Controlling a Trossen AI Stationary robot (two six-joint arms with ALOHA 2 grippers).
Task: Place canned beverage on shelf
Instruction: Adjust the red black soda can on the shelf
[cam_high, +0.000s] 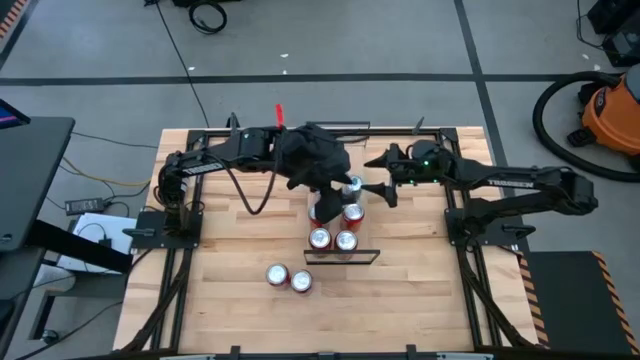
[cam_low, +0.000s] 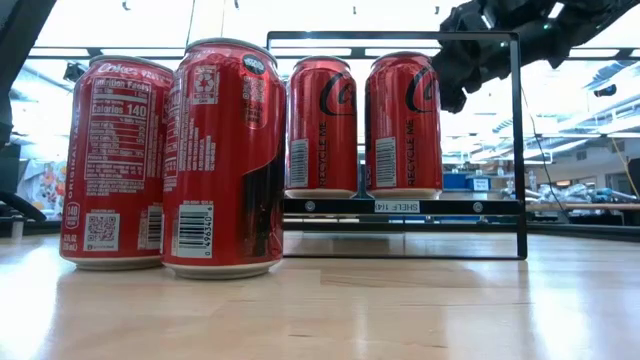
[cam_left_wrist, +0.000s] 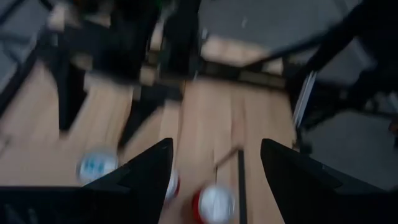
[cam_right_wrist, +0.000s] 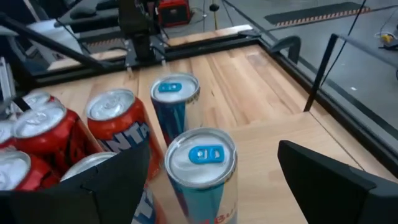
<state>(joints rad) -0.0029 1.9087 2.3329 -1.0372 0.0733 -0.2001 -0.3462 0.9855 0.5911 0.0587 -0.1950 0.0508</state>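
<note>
The shelf (cam_low: 400, 206), a narrow board in a black wire frame, carries two red cola cans (cam_low: 403, 125) standing upright on their bases. In the high view the shelf's rail (cam_high: 340, 257) lies mid-table, with more cans clustered just behind it. My right gripper (cam_right_wrist: 208, 149) is open, a finger on either side of a slim blue-and-silver can (cam_right_wrist: 200, 171) that stands upright, and it touches neither side. It shows in the high view too, my right gripper (cam_high: 378, 182) beside that cluster. My left gripper (cam_left_wrist: 216, 143) hangs open above the cans (cam_high: 322, 195) and holds nothing.
Two red cans (cam_high: 288, 278) stand loose on the table near its front edge and fill the low view's left (cam_low: 222, 155). A second slim blue can (cam_right_wrist: 174, 102), an orange can (cam_right_wrist: 118, 130) and red cans (cam_right_wrist: 37, 134) crowd beside my right gripper. Bare wood lies to the right (cam_right_wrist: 273, 106).
</note>
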